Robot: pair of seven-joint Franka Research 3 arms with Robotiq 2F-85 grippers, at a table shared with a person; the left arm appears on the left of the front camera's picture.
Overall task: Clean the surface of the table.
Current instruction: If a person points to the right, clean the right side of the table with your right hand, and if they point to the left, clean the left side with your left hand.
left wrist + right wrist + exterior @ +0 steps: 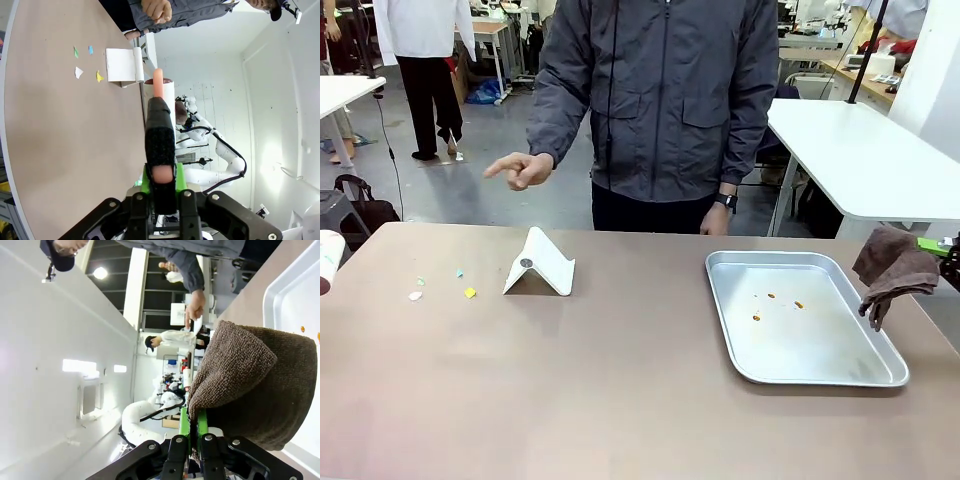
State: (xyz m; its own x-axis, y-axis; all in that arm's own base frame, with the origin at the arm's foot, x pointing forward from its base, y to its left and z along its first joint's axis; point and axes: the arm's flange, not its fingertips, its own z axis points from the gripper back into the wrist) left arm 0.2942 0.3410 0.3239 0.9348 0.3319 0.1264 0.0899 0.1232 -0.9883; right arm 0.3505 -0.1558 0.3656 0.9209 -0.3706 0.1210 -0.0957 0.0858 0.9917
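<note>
**We judge the tabletop rigid and slick: a thing to wipe, not to lift**

The broad, matte brownish-taupe tabletop [620, 390] spans the space between us and the person. Small paper scraps [440, 285] lie near its left end, and we expect they are light enough to skid. Our right claw [192, 426] pinches a limp brown terry cloth [250, 385] beside the shiny metal tray [820, 350]. Our left claw [161, 175] is clamped on a black-sleeved rod with a pink tip [159, 125].

White-topped tables [865, 160] on a grey floor [460, 195], cluttered workbenches [825, 35] beyond.
</note>
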